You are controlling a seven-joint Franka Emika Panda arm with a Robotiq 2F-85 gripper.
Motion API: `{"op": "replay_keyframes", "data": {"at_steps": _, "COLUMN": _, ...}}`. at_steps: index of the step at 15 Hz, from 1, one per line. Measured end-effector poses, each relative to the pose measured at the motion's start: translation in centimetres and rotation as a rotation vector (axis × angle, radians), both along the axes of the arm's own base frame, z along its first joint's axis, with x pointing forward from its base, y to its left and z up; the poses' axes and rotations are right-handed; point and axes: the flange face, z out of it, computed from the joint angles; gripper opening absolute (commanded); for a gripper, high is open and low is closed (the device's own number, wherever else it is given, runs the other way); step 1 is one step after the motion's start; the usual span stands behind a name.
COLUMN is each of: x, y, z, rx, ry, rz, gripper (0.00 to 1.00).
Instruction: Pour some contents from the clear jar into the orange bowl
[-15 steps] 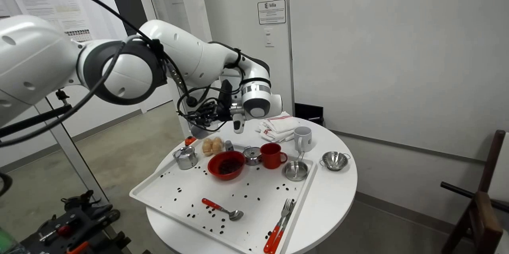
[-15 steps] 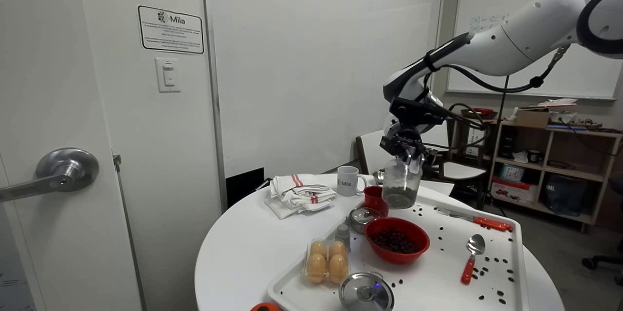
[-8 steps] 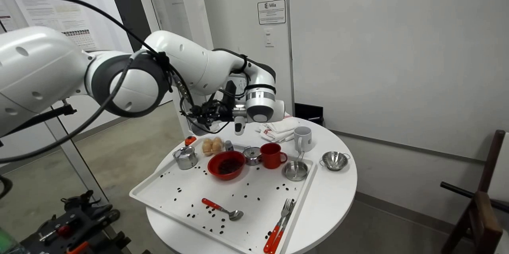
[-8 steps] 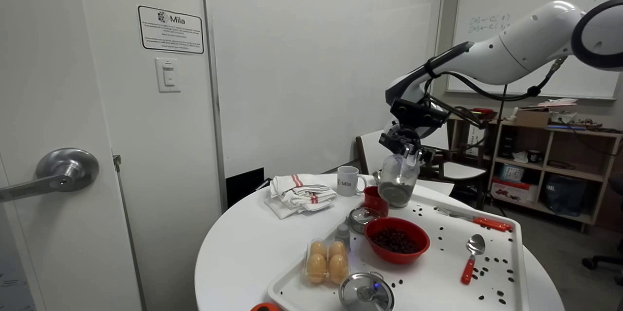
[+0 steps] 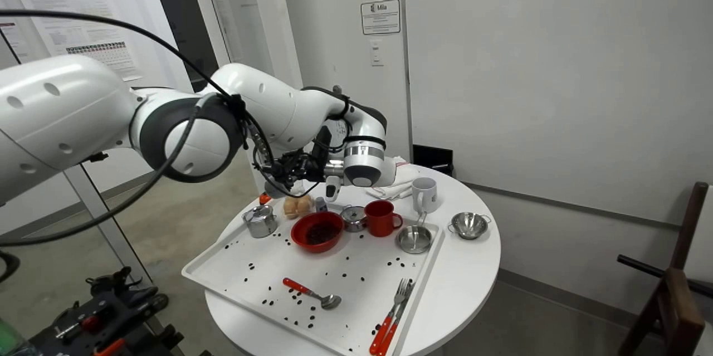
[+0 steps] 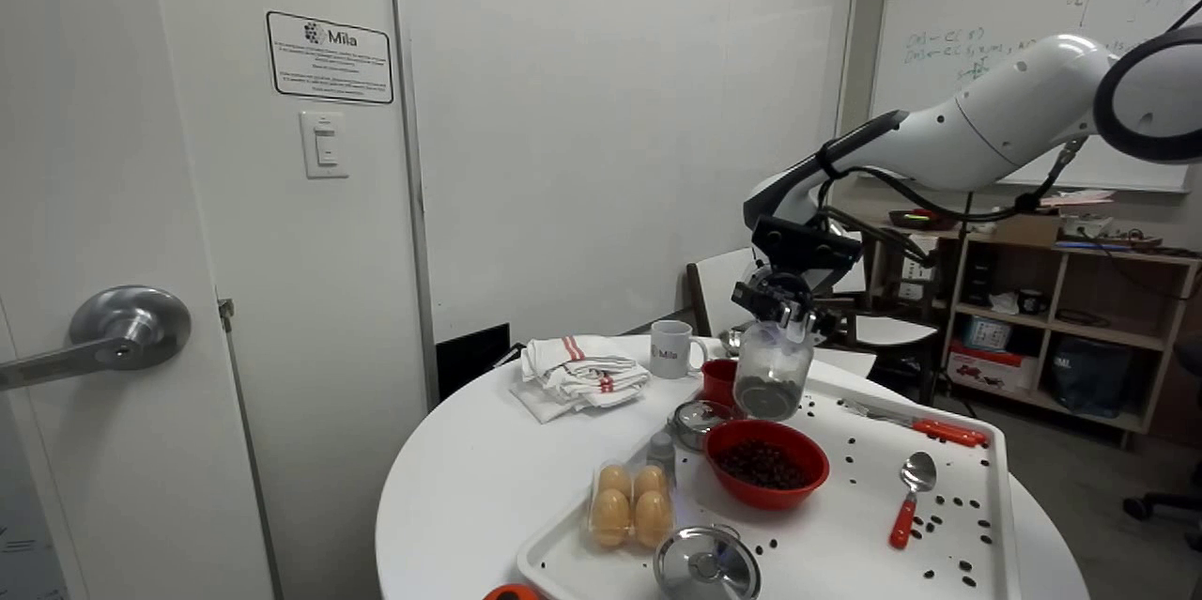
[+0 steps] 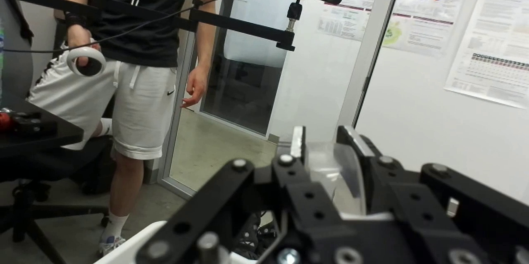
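Note:
My gripper (image 7: 320,144) is shut on the clear jar (image 7: 334,173); its see-through wall shows between the two fingers in the wrist view. In an exterior view the jar (image 6: 772,375) hangs below the gripper (image 6: 796,323), near upright, with a greyish layer at its bottom. It appears above and behind the bowl there. The orange bowl looks red (image 6: 765,497) and holds dark beans. It stands on the tray, and the bowl (image 5: 298,236) also shows in an exterior view. There the jar (image 5: 277,190) is partly hidden by the gripper and cables.
Around the bowl on the white tray (image 5: 223,269) stand a metal pot (image 5: 260,221), an egg pack (image 6: 629,506), a lidded pot (image 5: 354,218), a red mug (image 5: 381,218) and a small pan (image 5: 414,239). A spoon (image 5: 312,292), fork (image 5: 390,317) and loose beans lie in front.
The arm has come down, its elbow most clearly. The jar stays in the gripper; it tilted slightly, then became more upright and sank a little. The bowl and tray things have not moved.

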Motion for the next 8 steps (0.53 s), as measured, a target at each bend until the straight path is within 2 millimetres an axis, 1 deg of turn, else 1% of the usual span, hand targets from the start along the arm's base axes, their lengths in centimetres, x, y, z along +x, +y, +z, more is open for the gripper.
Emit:
{"op": "replay_keyframes", "data": {"at_steps": 4, "x": -0.8, "y": -0.1, "z": -1.9, "rx": -0.027, "ry": 0.086, "rz": 0.004, "gripper": 0.08}}
{"op": "replay_keyframes", "data": {"at_steps": 6, "x": -0.8, "y": -0.3, "z": -2.1, "rx": -0.036, "ry": 0.116, "rz": 0.004, "gripper": 0.09}}
{"op": "replay_keyframes", "data": {"at_steps": 8, "x": -0.7, "y": -0.6, "z": -1.6, "rx": -0.025, "ry": 0.128, "rz": -0.002, "gripper": 0.09}}
